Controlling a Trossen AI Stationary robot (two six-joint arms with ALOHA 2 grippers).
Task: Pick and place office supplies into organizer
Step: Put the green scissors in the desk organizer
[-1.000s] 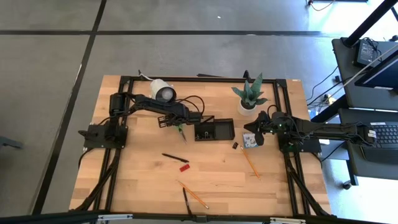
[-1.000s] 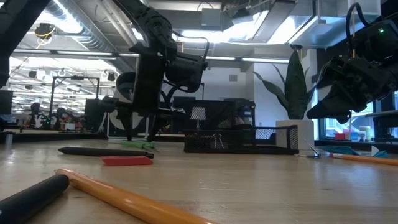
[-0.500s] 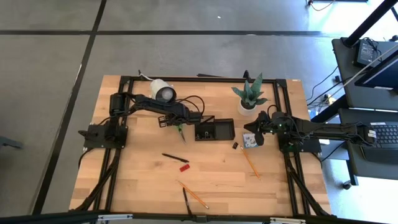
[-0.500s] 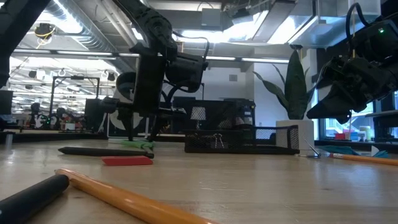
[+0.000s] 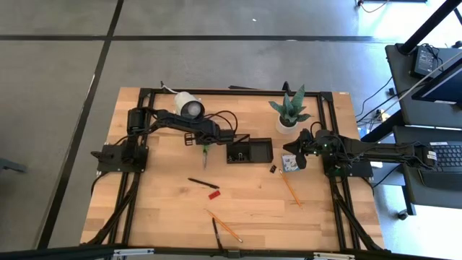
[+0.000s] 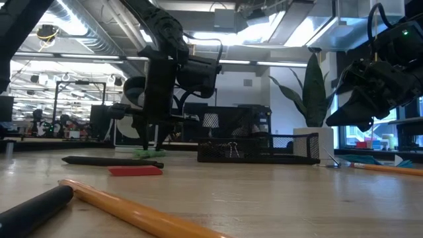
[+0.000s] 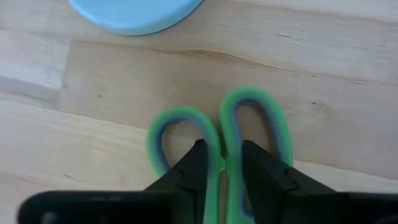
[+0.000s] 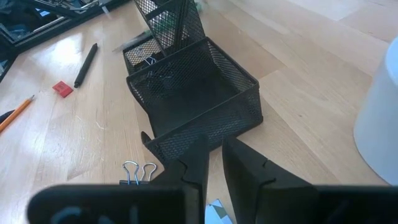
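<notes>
**Left gripper closing on scissors beside organizer**

The organizer (image 5: 249,151) sits mid-table, a black mesh tray with a taller mesh cup at one end. A binder clip (image 8: 149,61) lies in one small compartment; the large compartment looks bare, and the cup's contents cannot be made out.

The left gripper (image 7: 219,167) is down at the table just left of the organizer, its fingers (image 7: 193,169) closing on the inner bars of the two loops of the green-handled scissors (image 7: 217,134). The blades stick out from beneath the gripper.

The right gripper (image 8: 213,160) hovers right of the organizer, jaws nearly together and holding nothing. Another clip (image 8: 138,169) lies on the wood near it.

Pencils (image 5: 291,188), a pen (image 5: 203,183) and a small red item (image 5: 214,194) lie loose on the table.
</notes>
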